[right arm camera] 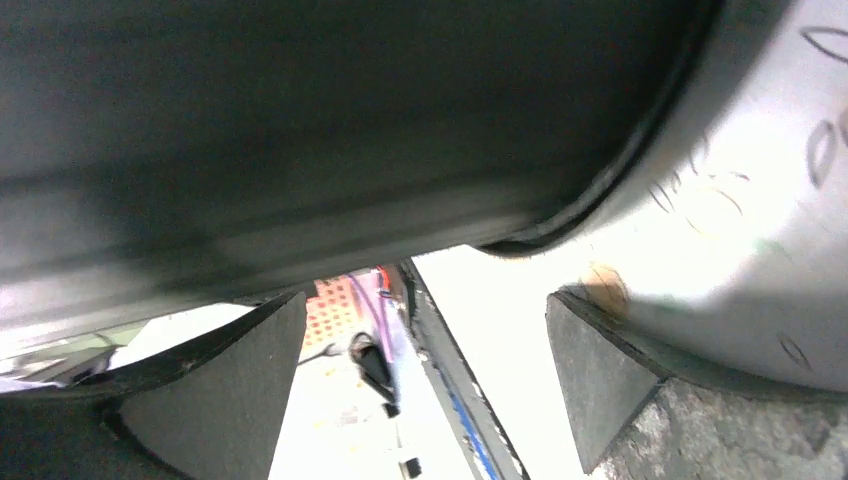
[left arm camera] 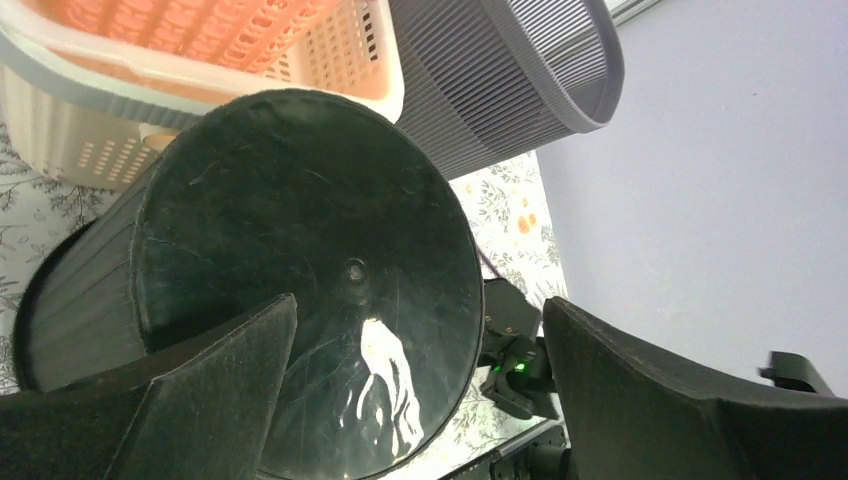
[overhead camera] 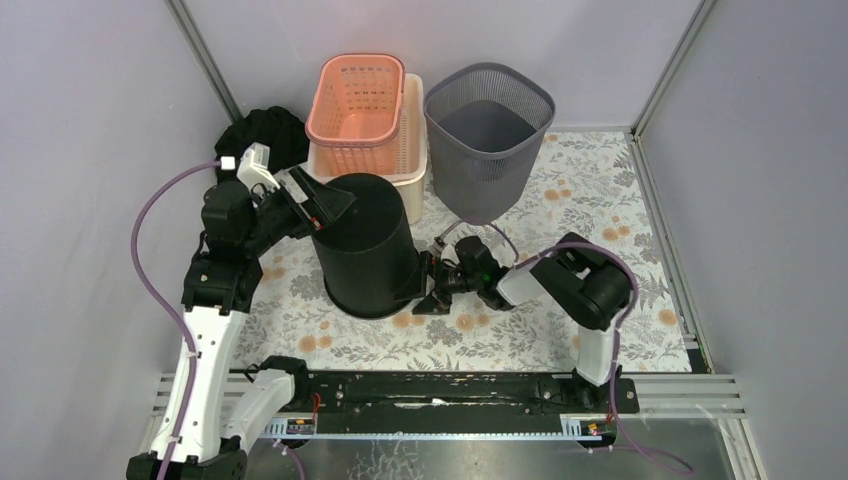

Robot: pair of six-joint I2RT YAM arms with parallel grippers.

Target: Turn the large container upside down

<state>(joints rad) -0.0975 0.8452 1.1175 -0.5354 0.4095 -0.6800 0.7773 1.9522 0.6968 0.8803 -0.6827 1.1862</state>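
Note:
The large black container (overhead camera: 365, 245) stands mouth-down on the floral mat, its closed round base facing up. My left gripper (overhead camera: 325, 205) is open at the upper left edge of that base. In the left wrist view the glossy base (left arm camera: 300, 250) fills the space between and beyond my open fingers (left arm camera: 418, 305). My right gripper (overhead camera: 428, 285) is open, low on the mat against the container's lower right side. In the right wrist view the dark wall and rim (right arm camera: 300, 120) sit just above my open fingers (right arm camera: 425, 300). Neither gripper holds anything.
An orange basket (overhead camera: 357, 98) sits nested in a cream basket (overhead camera: 410, 150) right behind the container. A grey mesh bin (overhead camera: 487, 135) stands at the back centre-right. A black cloth (overhead camera: 265, 130) lies at the back left. Walls enclose the mat.

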